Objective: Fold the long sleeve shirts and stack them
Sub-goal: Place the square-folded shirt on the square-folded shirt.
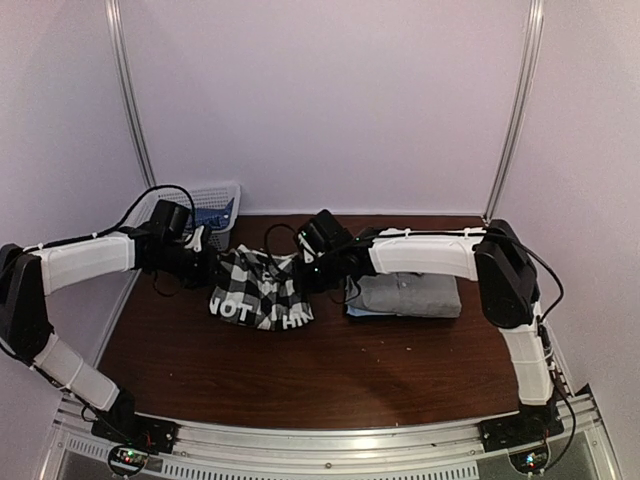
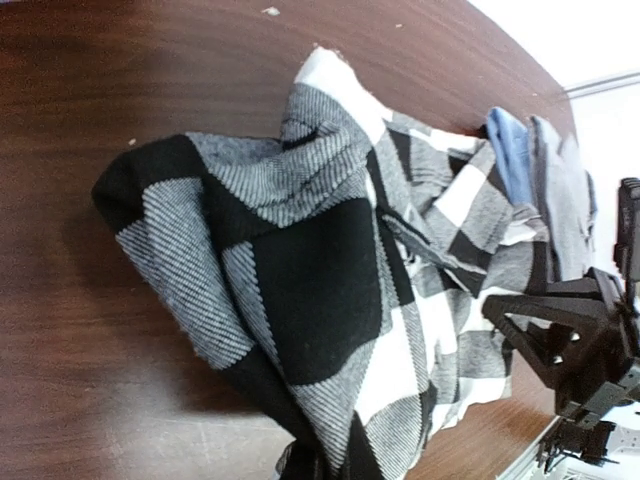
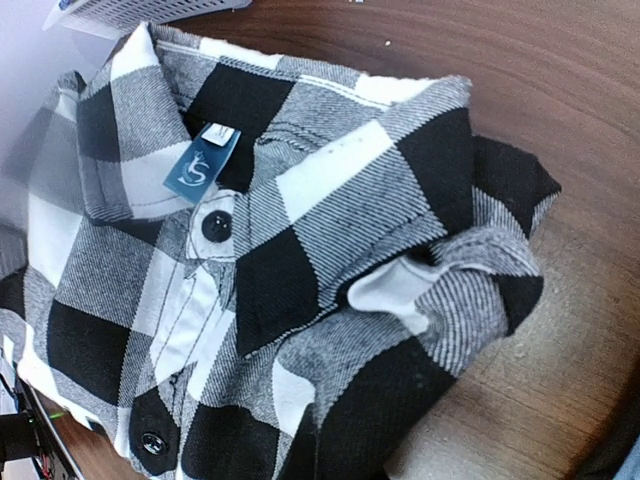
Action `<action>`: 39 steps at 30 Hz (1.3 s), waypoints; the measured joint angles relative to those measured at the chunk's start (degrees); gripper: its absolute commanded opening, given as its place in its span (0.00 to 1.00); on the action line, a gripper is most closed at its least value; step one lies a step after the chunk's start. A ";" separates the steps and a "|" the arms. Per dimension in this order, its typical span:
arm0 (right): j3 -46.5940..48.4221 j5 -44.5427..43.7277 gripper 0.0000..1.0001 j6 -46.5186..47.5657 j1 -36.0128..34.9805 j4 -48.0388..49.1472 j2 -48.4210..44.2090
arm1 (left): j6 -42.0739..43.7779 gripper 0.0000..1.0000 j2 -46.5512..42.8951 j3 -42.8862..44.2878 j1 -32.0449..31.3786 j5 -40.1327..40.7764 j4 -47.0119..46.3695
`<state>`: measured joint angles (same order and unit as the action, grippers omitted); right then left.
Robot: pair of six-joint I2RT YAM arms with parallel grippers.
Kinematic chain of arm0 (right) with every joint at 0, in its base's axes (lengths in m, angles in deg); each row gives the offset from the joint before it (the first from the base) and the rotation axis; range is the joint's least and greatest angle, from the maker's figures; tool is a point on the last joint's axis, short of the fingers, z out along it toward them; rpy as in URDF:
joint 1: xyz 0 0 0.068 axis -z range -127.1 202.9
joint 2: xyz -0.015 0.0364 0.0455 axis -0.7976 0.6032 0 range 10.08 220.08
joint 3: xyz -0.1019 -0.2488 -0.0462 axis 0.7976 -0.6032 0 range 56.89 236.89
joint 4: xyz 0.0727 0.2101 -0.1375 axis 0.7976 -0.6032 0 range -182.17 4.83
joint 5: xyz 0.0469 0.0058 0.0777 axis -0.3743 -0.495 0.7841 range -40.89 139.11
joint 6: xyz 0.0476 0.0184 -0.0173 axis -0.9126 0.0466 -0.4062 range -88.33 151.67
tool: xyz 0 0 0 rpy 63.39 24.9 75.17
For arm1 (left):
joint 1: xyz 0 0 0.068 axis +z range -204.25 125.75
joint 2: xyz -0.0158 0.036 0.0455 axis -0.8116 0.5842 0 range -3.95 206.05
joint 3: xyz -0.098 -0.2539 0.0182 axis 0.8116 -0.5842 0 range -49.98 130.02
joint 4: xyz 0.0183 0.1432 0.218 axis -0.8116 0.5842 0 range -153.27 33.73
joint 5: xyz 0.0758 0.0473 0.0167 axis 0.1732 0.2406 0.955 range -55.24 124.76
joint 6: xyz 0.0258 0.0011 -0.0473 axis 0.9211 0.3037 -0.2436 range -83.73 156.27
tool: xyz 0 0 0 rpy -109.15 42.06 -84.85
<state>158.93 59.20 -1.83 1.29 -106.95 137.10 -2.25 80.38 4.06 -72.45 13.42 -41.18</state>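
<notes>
My left hand (image 1: pixel 207 262) and right hand (image 1: pixel 306 272) end in the checked shirt (image 1: pixel 258 292), fingertips buried from above and outside both wrist views. Its lettering (image 1: pixel 232 311) breaks off in folds. My right forearm (image 1: pixel 420 252) covers part of the grey shirt (image 1: pixel 410 298).

Rear overhead, wrist views close (opposed) — sharing checked shirt (image 1: pixel 258 290)

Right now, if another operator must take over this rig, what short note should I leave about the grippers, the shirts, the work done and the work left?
Grippers: the left gripper is shut on the left edge of the checked shirt; the right gripper is shut on its right edge.
Shirts: the checked shirt is folded into a compact bundle left of the middle of the table. The folded stack of grey and light blue shirts lies to its right.
Done: that stack.
Left: place the folded checked shirt on the stack.
</notes>
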 measured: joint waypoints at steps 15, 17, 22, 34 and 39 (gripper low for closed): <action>-10.16 -6.36 0.00 6.62 9.09 -8.20 -24.04 | -5.60 0.00 7.69 22.97 -14.86 0.33 0.70; -13.79 -7.02 0.00 7.30 11.58 -8.63 -27.67 | -6.43 0.00 11.56 26.58 -17.29 0.48 -0.57; -21.86 -8.79 0.00 8.74 17.35 -9.73 -33.75 | -7.72 0.00 21.94 36.98 -21.88 0.50 -1.60; -35.80 -9.49 0.00 12.04 28.22 -11.04 -44.68 | -10.71 0.00 40.04 55.28 -28.26 -0.79 -2.64; -38.34 -8.37 0.00 13.00 31.71 -10.62 -45.16 | -11.76 0.00 43.21 58.31 -28.81 -1.40 -2.93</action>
<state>120.59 50.83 11.18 33.00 -117.57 91.95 -14.01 123.59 62.38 -101.25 12.02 -44.11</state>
